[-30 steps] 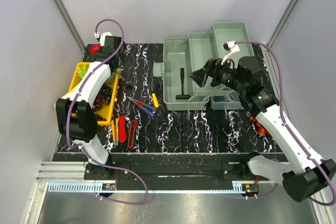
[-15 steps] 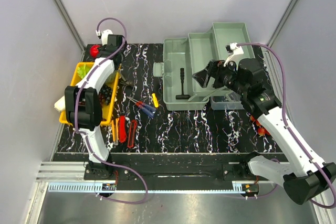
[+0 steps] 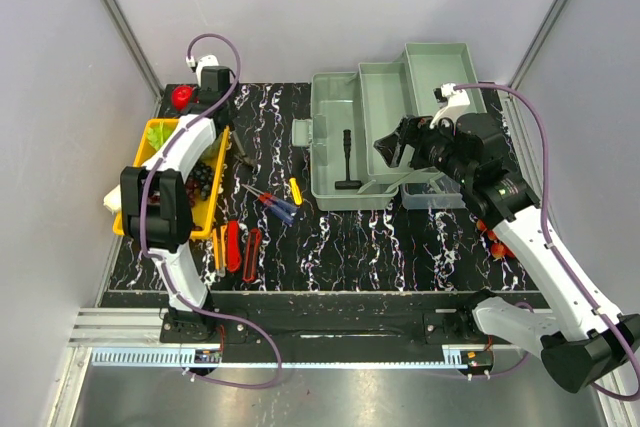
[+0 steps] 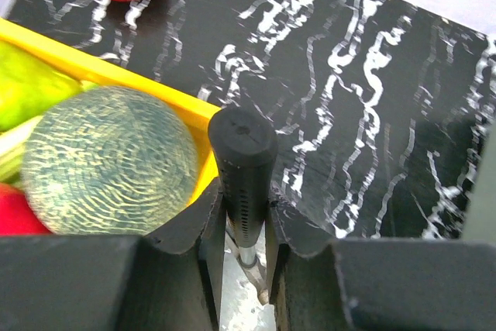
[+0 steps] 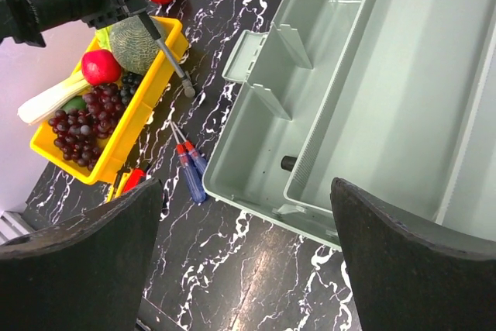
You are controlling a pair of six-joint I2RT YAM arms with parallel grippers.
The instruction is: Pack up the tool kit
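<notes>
Left gripper [image 4: 244, 205] clamps the black-handled tool [image 4: 242, 162] beside the yellow tray [image 4: 147, 85], near the table [image 4: 372, 114] far-left corner. Right gripper [image 5: 244, 215] stands wide open, empty, above the toolbox [image 5: 403, 75].

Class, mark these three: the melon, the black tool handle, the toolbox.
melon [image 4: 105, 162], left wrist view, middle of rind.
black tool handle [image 4: 242, 156], left wrist view, ribbed shaft.
toolbox [image 3: 328, 127], top external view, bare floor.

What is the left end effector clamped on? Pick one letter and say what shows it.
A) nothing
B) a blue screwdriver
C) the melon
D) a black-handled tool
D: in the left wrist view the left end effector has a finger pressed against each side of the ribbed grip of the black-handled tool, just beside the rim of the yellow tray.
</notes>
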